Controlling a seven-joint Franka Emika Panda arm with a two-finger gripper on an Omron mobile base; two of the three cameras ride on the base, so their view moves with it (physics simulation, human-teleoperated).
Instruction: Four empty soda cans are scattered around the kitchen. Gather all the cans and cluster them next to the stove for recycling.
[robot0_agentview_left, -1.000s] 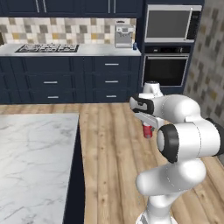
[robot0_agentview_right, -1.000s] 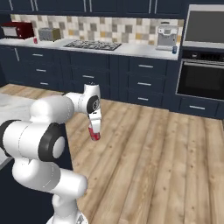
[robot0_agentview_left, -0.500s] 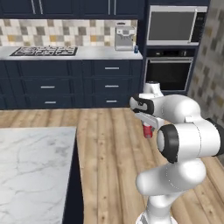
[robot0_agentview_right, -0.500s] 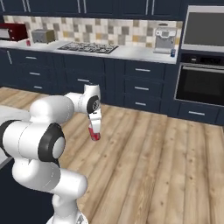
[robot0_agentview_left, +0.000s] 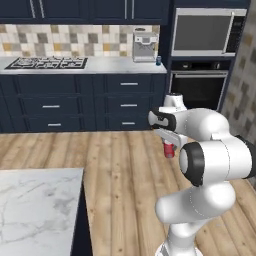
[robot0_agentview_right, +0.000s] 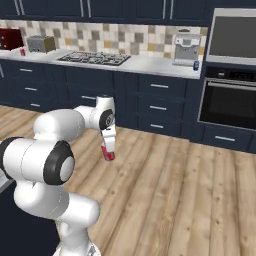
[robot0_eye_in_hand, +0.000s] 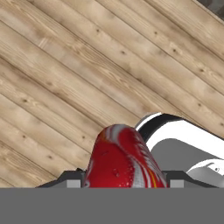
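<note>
Wood floor (robot0_eye_in_hand: 65, 87) below my fingers (robot0_eye_in_hand: 72, 180), clamped on red soda can (robot0_eye_in_hand: 122, 157) with white streaks, hanging between them

Your base has driven and turned since a second ago, so both base views have slid: the stove (robot0_agentview_left: 47, 63) now sits further left in frame than before, and the oven (robot0_agentview_left: 199, 85) has moved further from the middle of the left view. In the right view a red microwave (robot0_agentview_right: 10, 39) and a toaster (robot0_agentview_right: 41, 44) have moved further left along the back worktop (robot0_agentview_right: 150, 64), and a small red can (robot0_agentview_right: 22, 51) now shows beside them. The marble island (robot0_agentview_left: 35, 205) at lower left has dropped lower and takes up less of the left view than earlier.
</note>
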